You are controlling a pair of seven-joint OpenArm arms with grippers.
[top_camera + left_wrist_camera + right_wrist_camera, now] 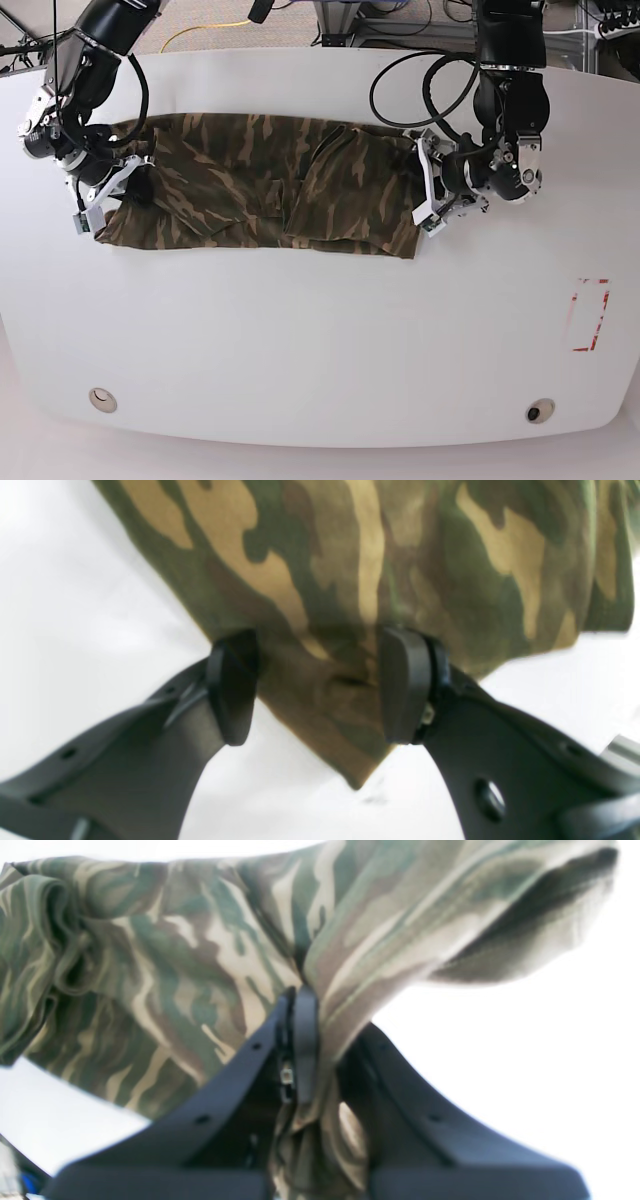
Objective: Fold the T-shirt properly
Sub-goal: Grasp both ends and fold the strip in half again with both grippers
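Camouflage cloth, the T-shirt (255, 185), lay stretched as a long band across the far part of the white counter (320, 340), already doubled over itself, with 1 flap folded across near its middle. That suggested the lengthwise folds were done and the crosswise folds were left.

The right tool (320, 1040) was pressed together on a bunched edge of the shirt, with fabric (320, 1120) squeezed between its 2 fingers and trailing down toward the camera. In the base view this tool (100, 195) sat at the end of the band on that view's left.

The left tool (320, 685) stood spread, its 2 pads (405, 685) on either side of a pointed corner of cloth without pinching it. In the base view it (428, 195) sat at the opposite end.

Judging from this, 1 end was gripped and the other not yet, so the end-to-end fold had not begun.
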